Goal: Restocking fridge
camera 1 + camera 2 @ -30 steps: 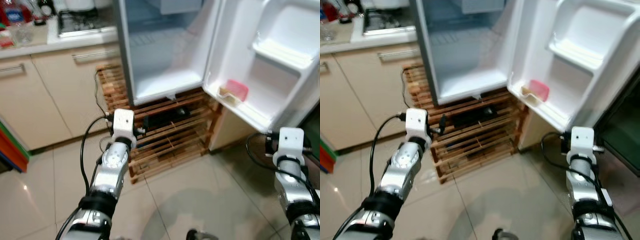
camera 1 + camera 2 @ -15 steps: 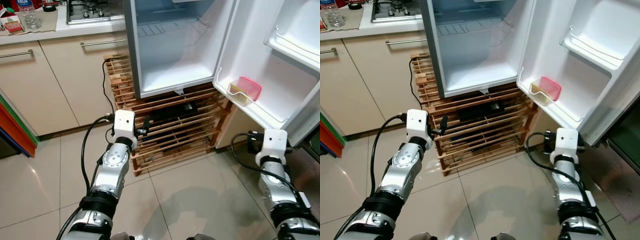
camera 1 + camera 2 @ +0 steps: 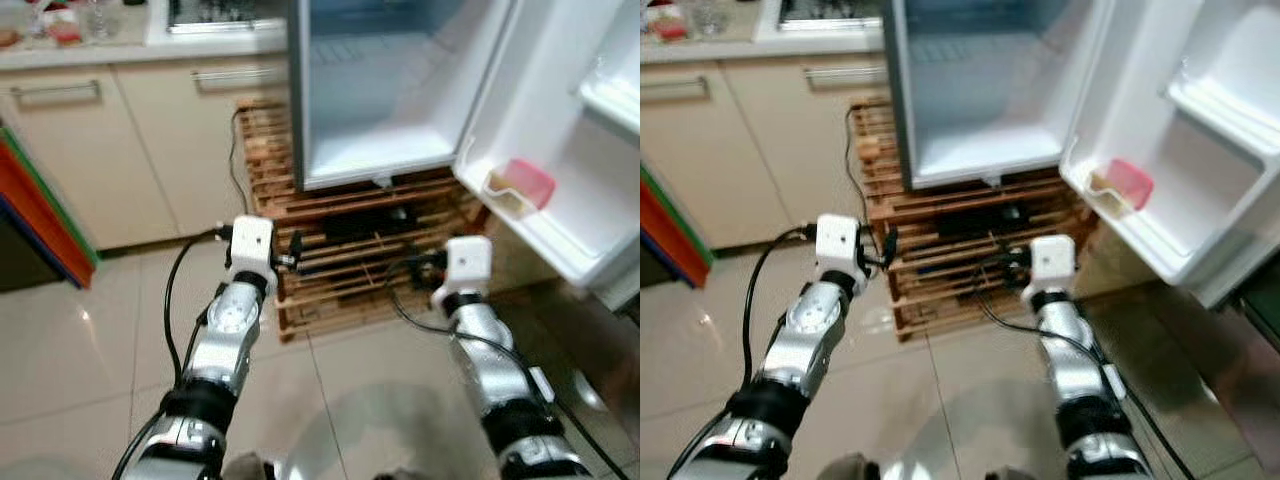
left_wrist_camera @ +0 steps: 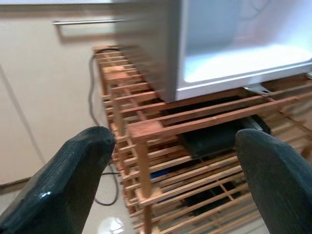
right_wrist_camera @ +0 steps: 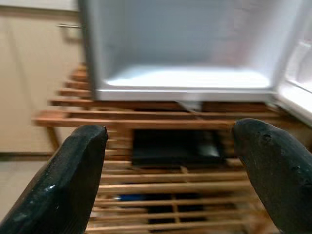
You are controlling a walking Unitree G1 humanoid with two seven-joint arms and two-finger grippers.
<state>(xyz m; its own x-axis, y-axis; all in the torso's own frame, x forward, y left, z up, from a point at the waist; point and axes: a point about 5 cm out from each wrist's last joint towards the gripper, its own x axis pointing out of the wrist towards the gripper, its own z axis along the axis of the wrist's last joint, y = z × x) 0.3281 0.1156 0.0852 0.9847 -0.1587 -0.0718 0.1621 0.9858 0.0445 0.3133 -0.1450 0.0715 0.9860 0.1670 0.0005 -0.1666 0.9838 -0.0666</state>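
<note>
- The right gripper (image 5: 170,161) is swinging inward from beside the door toward the wooden rack (image 3: 350,255); the camera view is also shifting.
- Both grippers are hanging empty, fingers spread wide, the left gripper (image 4: 170,165) facing the rack's corner.
- Risk: walking on could be driving fingers into the slats.
- The fridge (image 3: 385,110) is standing open above the grippers; a pink-lidded container (image 3: 522,183) is sitting in its door shelf, beyond the right gripper.

Fridge (image 3: 380,100) on wooden rack (image 3: 350,250), cabinets (image 3: 120,140) left
</note>
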